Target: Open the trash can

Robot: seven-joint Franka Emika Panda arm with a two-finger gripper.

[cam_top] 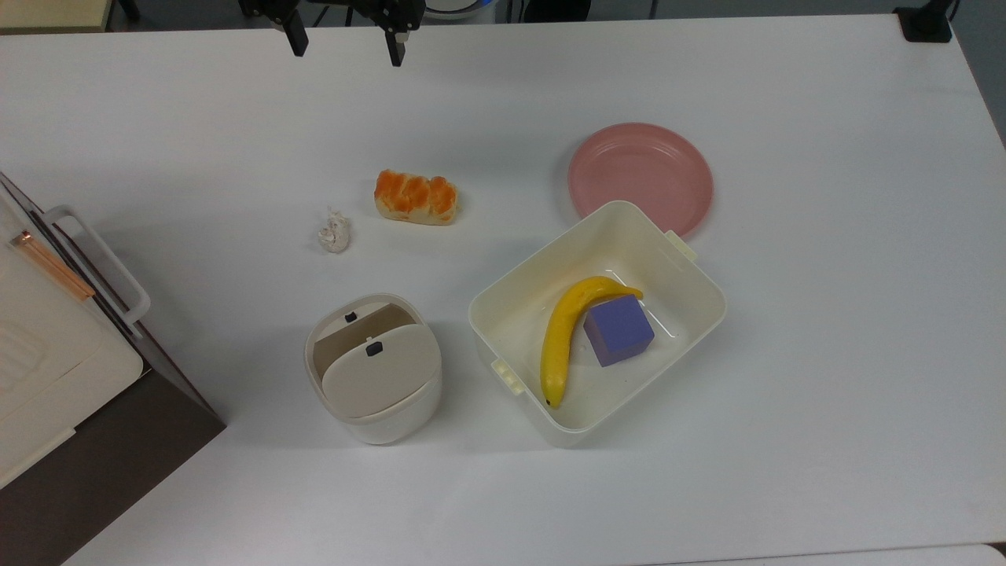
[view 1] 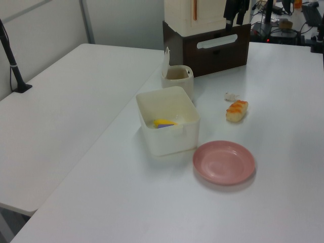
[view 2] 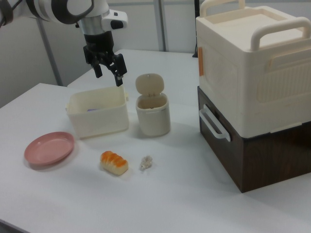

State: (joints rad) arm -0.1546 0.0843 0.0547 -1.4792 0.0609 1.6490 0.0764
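The trash can (cam_top: 376, 376) stands on the white bench (cam_top: 825, 330) with its flat beige lid (view 2: 149, 83) raised upright, leaving the interior exposed; a small black button (cam_top: 374, 348) is visible on the lid. In the top view, the can sits just beside the left wall of a lidless cream tub (cam_top: 682, 263), apart from it. The tub contains a banana (cam_top: 562, 334) touching a purple cube (cam_top: 618, 330). A pink plate (cam_top: 640, 177) lies just beyond the tub's far corner. A bread roll (cam_top: 415, 196) and a crumpled white paper wad (cam_top: 335, 233) lie near each other on the bench, above the can in the top view. A white-and-brown appliance (view 2: 252, 92) with handles occupies the top view's left edge. The claw (cam_top: 346, 45) hangs above the bench's far edge at the upper part of the top view, well apart from the trash can, with its two black fingers (view 2: 119, 73) spread apart and nothing between them.
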